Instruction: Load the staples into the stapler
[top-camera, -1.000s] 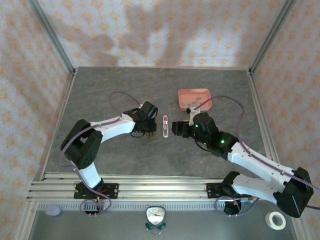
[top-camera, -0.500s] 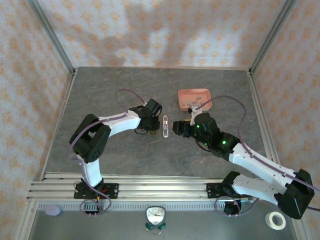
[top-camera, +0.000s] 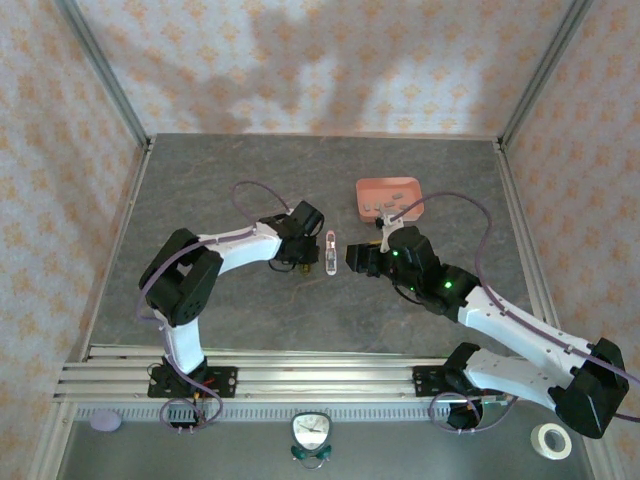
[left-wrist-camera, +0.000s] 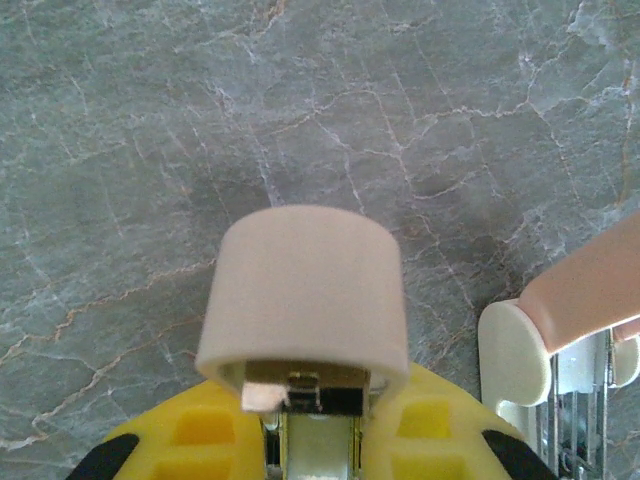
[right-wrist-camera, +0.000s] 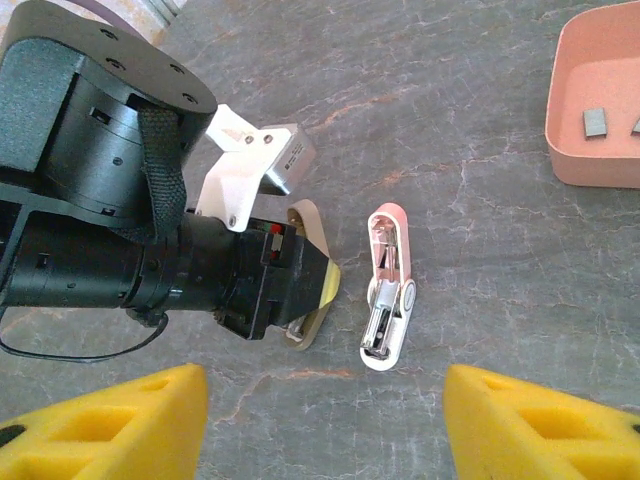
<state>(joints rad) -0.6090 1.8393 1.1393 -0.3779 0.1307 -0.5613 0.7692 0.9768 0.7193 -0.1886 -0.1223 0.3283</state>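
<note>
The stapler (top-camera: 330, 250) lies on the bench (top-camera: 200, 180) near its centre, with its pink arm swung open and the metal channel exposed. The left end effector (right-wrist-camera: 315, 285) sits just beside the stapler at 9 o'clock, fingers together; they clamp a pale object. The right end effector (right-wrist-camera: 322, 420) sits at 3 o'clock of the stapler, its yellow fingers (right-wrist-camera: 100, 420) wide apart and holding nothing. The staples (right-wrist-camera: 600, 122) lie in the pink tray (top-camera: 390, 183) at 1 o'clock of the stapler.
</note>
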